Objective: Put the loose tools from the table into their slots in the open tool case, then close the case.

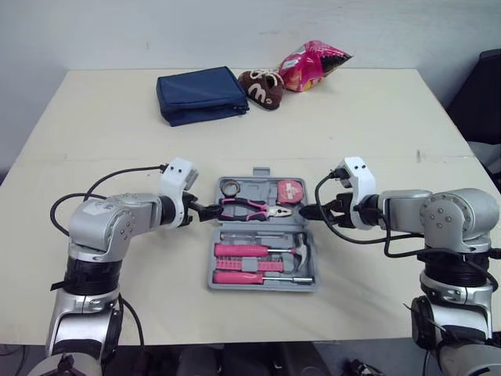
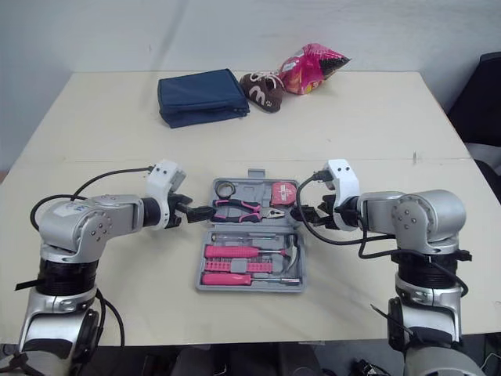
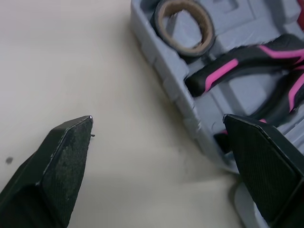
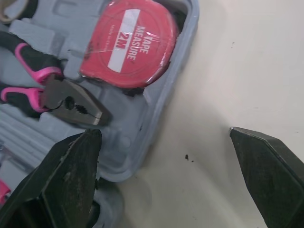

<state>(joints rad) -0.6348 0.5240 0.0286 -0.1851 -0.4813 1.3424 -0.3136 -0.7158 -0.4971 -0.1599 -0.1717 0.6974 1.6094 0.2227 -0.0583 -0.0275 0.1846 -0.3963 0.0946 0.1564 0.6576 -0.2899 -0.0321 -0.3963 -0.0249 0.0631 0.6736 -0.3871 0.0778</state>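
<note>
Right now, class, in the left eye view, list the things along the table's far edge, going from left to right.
In order: navy blue pouch → brown shoe → pink snack bag.

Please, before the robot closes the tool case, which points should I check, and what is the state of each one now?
1. Tools in slots: pliers, tape measure, tape roll, hammer and pink screwdrivers lie in the tool case: ok.
2. Tools seated deep enough for closing: cannot tell.
3. Left claw open, at the case's left edge: ok.
4. Right claw open, at the case's right edge: ok.
5. Claws clamped on the case: not ok, both are open.
6. Case closed: not ok, it lies open.
</note>
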